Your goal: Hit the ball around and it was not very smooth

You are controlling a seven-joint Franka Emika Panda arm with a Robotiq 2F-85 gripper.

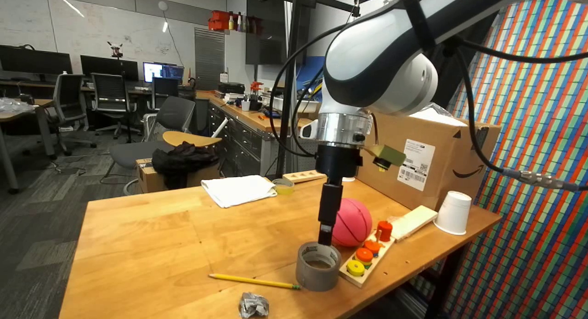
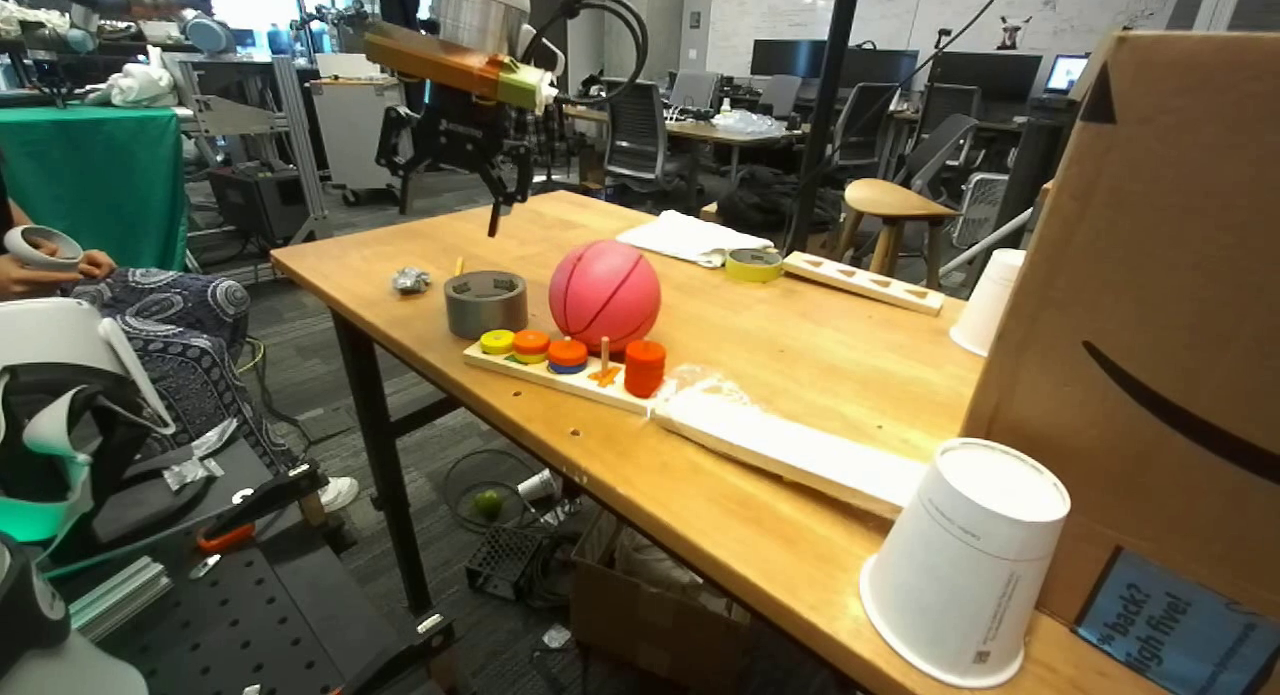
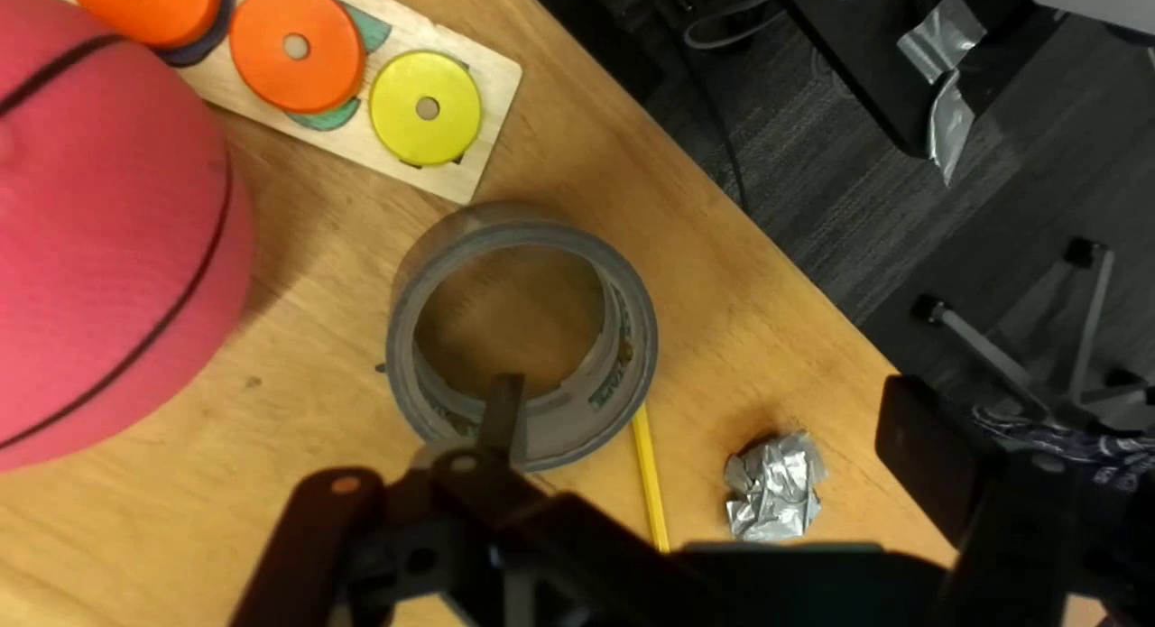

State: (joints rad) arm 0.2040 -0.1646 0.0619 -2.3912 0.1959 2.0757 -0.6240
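On my wooden table (image 1: 156, 236), a cardboard box (image 1: 443, 158) crowds one edge. My claw (image 3: 704, 397) gapes wide, holding nothing. The pink, dark-lined ball (image 2: 605, 290) sits near the adjoining edge, a flat toy board (image 2: 583, 386) in between. The ring-shaped tape roll (image 1: 317, 280) stands just off the board's end. I see the pencil (image 1: 253, 281) whole in an exterior view, partly in the wrist view. A crumpled silvery wad (image 3: 774, 487) lies toward a corner.

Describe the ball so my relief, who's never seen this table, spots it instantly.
On the wooden table, find the board of coloured discs near one edge. The ball sits beside it, close to the grey tape roll. Unlike the hollow roll, it is a pink sphere crossed by thin dark lines.
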